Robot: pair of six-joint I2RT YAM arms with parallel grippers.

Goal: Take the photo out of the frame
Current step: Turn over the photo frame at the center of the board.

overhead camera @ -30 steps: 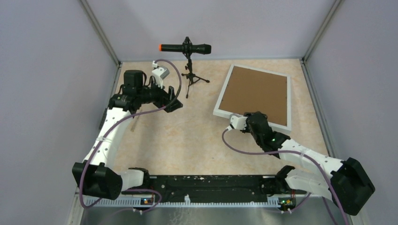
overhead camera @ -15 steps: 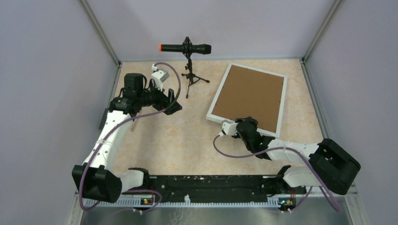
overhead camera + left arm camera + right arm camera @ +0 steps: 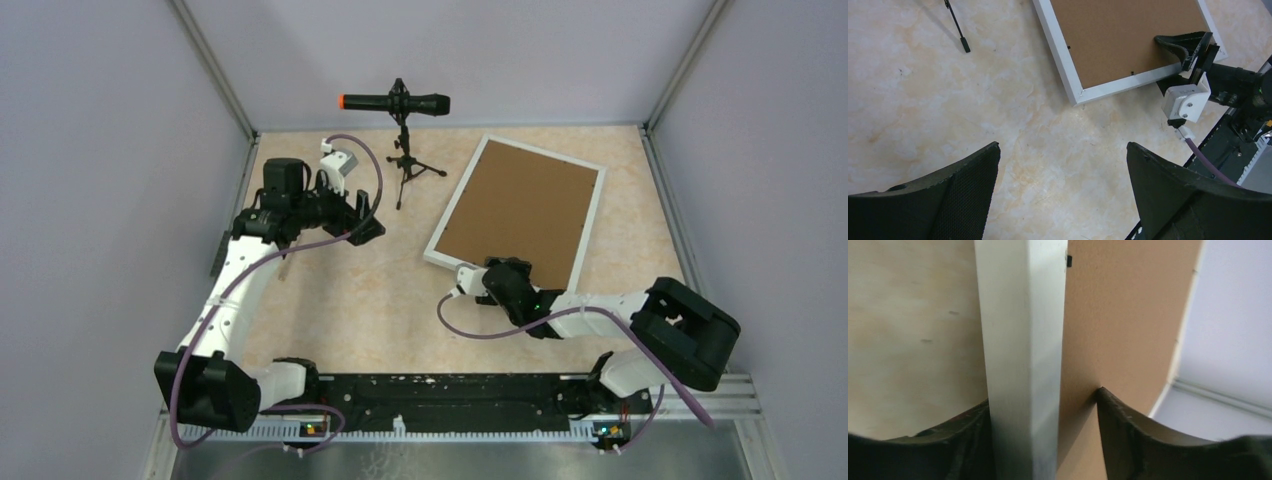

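Right gripper (image 3: 488, 269) sits on the near short edge of the frame (image 3: 545, 152), just right of centre in the top view. Its two fingers straddle the white border. In the right wrist view one finger lies against the border's outer side, over the table (image 3: 400, 290). The other rests on the brown backing board (image 3: 520, 205), with a visible gap between it and the border, so the jaws stand partly apart and are not pinching anything.

Left gripper (image 3: 1062, 148) hangs with its jaws spread wide and empty over bare table in the upper left of the top view. It is just beside the tripod of the microphone (image 3: 400, 105) and a short way from the frame.

The frame lies flat with its back up. The photo cannot be seen in any view; it is presumably face down under the backing board. The frame's long axis runs from the lower centre of the top view up towards the upper right, away from the right gripper. Nearly all of the board, and whatever lies under it, therefore stretches out beyond those fingertips.

The right arm is clearly the nearer one and is already in contact with the frame; the left would need only a short reach to help.

A small dark tab (image 3: 1068, 260) shows where board meets border, further along the same edge. It is probably one of the retainers holding the board in. Freeing the board looks like the step that has to come before the photo can be reached.
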